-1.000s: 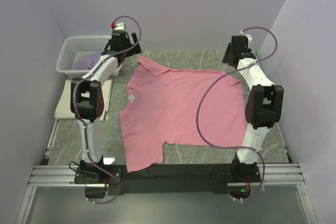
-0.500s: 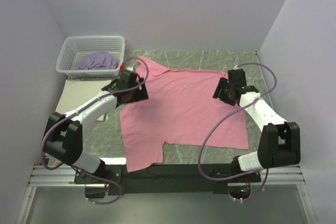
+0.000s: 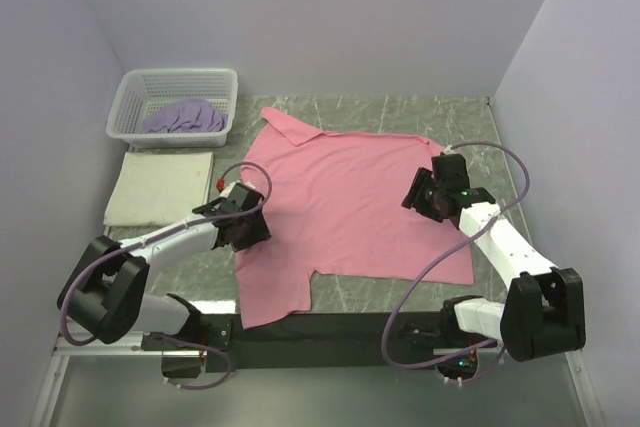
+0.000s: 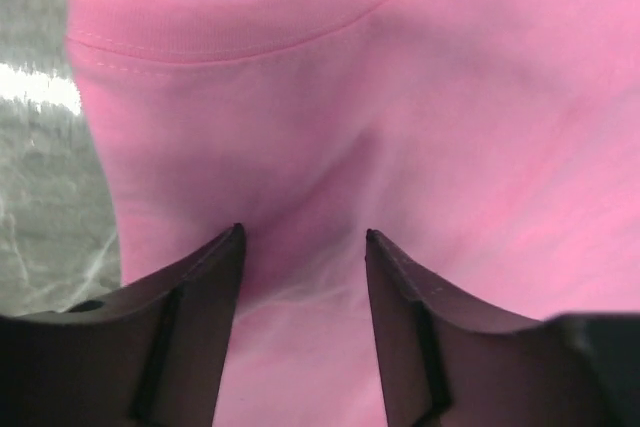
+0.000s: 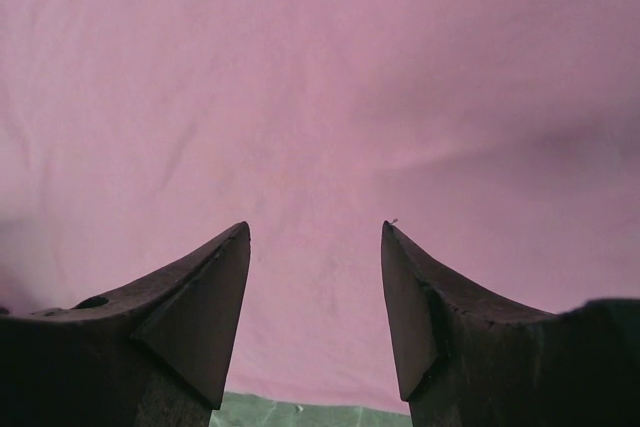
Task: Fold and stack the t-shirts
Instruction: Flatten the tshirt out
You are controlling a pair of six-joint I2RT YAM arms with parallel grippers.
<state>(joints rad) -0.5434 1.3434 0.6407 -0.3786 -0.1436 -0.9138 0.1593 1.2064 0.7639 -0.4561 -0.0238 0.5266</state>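
Swung in from the far edge, my left pincer and right pincer now hang spread low over the pink t-shirt, which lies flat on the bench. Soft, light and limp, it probably wants pinching at neckline or hem.

The pink t-shirt covers the middle of the table, leaving bare strips along the far edge and right side. The basket blocks the far left corner, with the cream t-shirt just in front of it. The left gripper and right gripper sit low over the pink cloth, jaws parted, with flat fabric showing in each gap
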